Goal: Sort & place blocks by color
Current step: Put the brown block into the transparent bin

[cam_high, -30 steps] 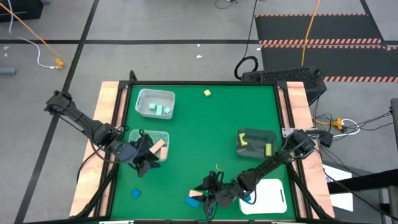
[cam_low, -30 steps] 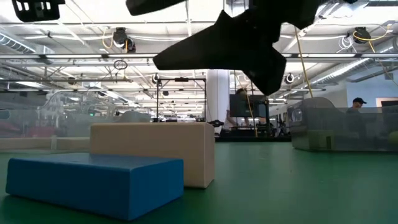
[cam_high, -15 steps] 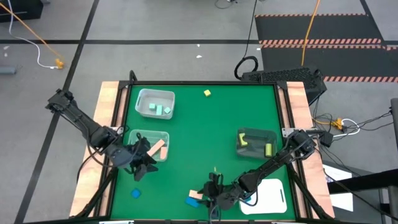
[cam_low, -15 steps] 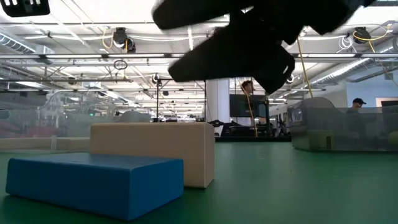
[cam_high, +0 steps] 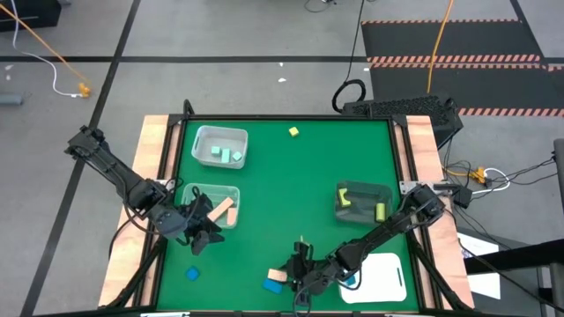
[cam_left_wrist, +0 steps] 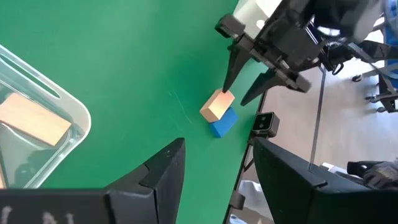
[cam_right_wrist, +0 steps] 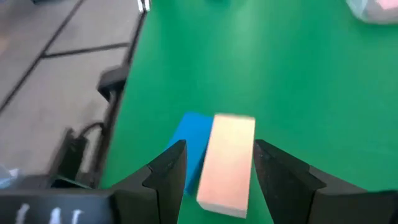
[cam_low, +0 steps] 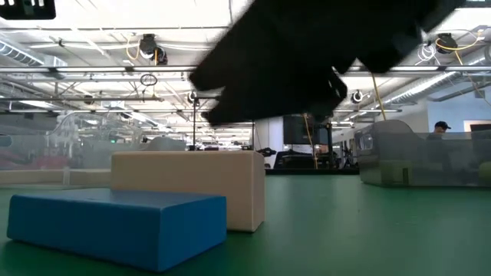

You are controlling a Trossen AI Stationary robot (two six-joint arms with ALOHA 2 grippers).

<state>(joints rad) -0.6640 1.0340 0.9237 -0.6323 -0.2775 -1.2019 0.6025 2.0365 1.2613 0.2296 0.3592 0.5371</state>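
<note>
right end effector over the tan bar

right wrist view shows what the low view hides: right end effector [cam_right_wrist: 214,171] fingers parted, straddling the tan bar [cam_right_wrist: 227,163] without gripping. bar's long axis runs along the fingers (blue block [cam_right_wrist: 191,146] touching beside it), near the tabletop [cam_high: 291,176] front edge. since a second ago it has edged nearer the bar. left end effector [cam_high: 204,231] open, empty, beside a clear bin [cam_high: 216,195].

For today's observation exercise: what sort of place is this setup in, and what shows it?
Probably a large robotics lab or workshop hall: bare ceiling beams and pipes, a grey floor with striped mats and trailing cables, and more open black-framed work stations behind the green table.
</note>
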